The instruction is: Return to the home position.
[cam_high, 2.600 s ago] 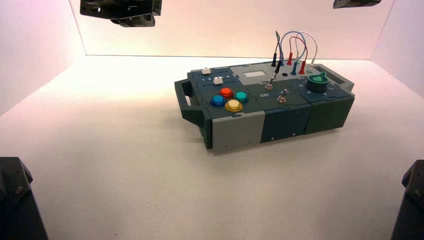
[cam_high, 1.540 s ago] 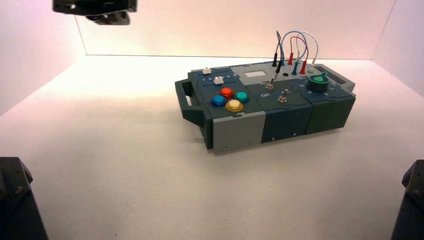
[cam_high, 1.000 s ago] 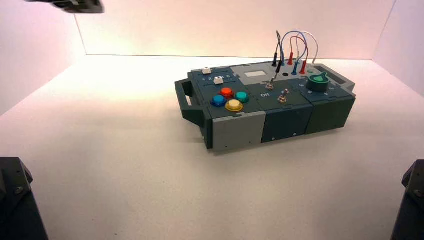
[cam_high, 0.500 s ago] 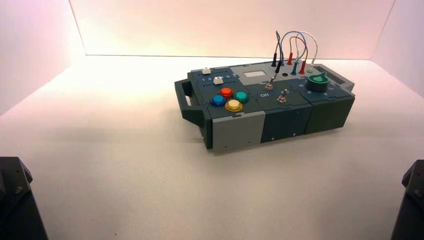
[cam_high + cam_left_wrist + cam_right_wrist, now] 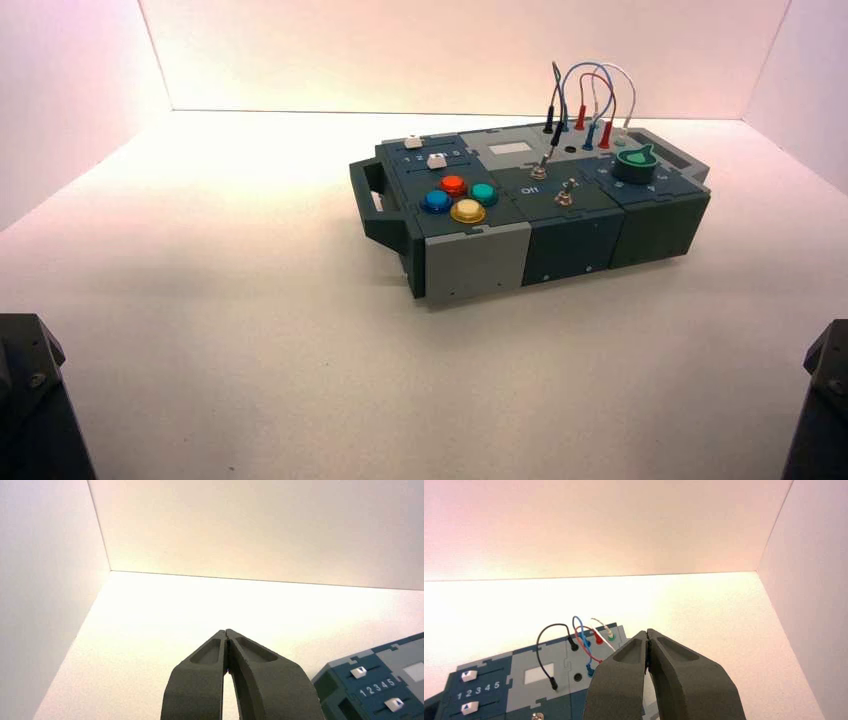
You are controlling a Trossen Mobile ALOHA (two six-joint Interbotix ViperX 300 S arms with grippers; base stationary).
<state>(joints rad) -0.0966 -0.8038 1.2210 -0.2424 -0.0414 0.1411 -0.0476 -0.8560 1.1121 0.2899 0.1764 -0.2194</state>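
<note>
The box (image 5: 470,262) stands on the white table right of centre, turned a little. It bears four coloured buttons (image 5: 459,198), two white sliders (image 5: 435,160), two toggle switches (image 5: 565,196), a green knob (image 5: 634,163) and looped wires (image 5: 585,95). Neither gripper shows in the high view. My left gripper (image 5: 226,632) is shut and empty, held high over the table's far left, with the box's slider corner (image 5: 372,685) beside it. My right gripper (image 5: 646,631) is shut and empty, held high to the right of the box's wire sockets (image 5: 584,650).
White walls close the table at the back and on both sides. Dark arm bases sit at the front left corner (image 5: 30,410) and the front right corner (image 5: 822,400) of the high view.
The left arm moved left along the top edge of the high view and left it. The right arm's tip also left the top edge. The box has not moved.
</note>
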